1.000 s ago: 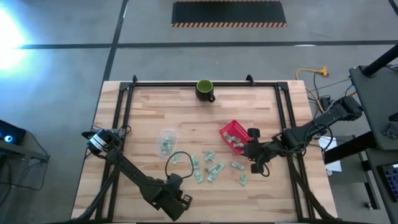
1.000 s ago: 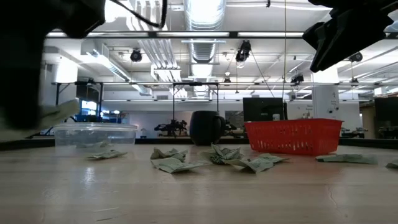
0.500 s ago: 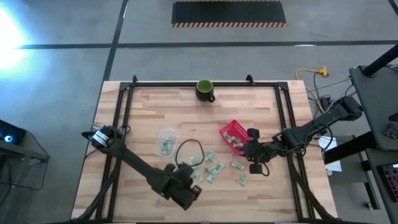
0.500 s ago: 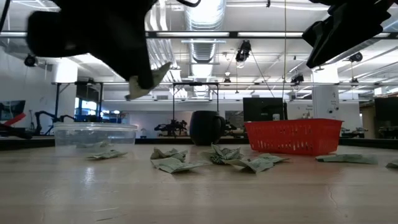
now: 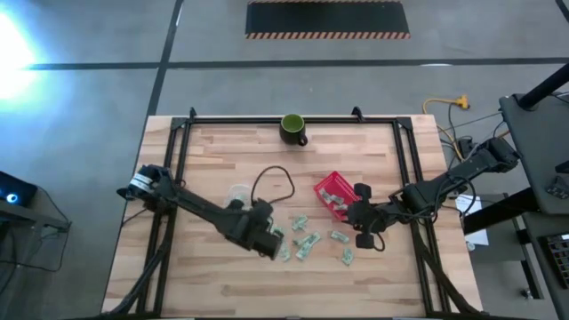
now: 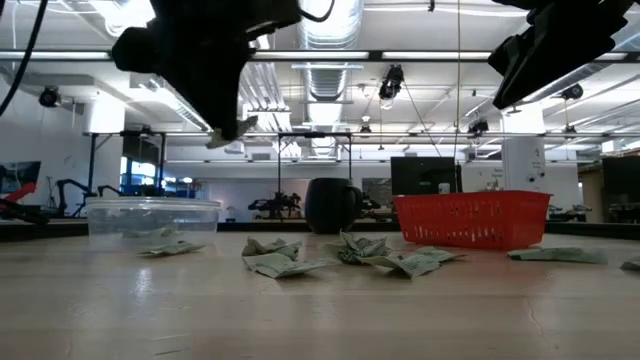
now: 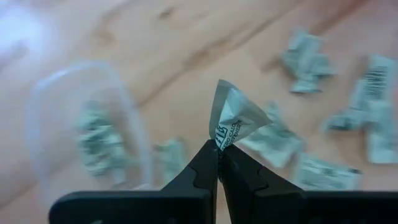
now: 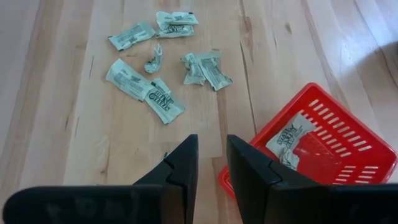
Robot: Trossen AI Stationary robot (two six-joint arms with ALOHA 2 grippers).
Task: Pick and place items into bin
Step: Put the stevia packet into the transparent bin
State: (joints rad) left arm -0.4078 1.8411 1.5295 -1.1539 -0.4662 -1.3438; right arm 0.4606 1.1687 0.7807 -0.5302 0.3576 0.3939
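Two arms share the wooden table point(image 5: 213, 169), and we see the left one has swung in from the near edge during the last second, carrying its load across the boards toward the clear tub point(image 5: 238, 191). That travel matters: we judge a pick already made and a drop into the tub close at hand.

Next in size, the red basket point(image 5: 331, 189) sits right of centre with at least one packet lying inside, and the right gripper point(image 5: 359, 218) hangs just beside it, as it did a second ago, its fingers parted a little with nothing between them. The dark green mug point(image 5: 292, 129) stands well apart at the far edge.

The left gripper point(image 5: 267, 240) shows its fingers pressed together on one pale green-and-white packet point(image 7: 233, 118), pinched by a corner and standing up from the tips. From the table-level camera we see that packet hanging clear of the wood, above the tub's side of the table. Several packets already lie in the tub.

Loose packets point(image 5: 307, 240) remain scattered on the boards between tub and basket, so we judge the sorting well short of done.

Printing on the held packet is dark, but we cannot read it. Wrappers in the right wrist picture carry bold lettering, also unreadable.
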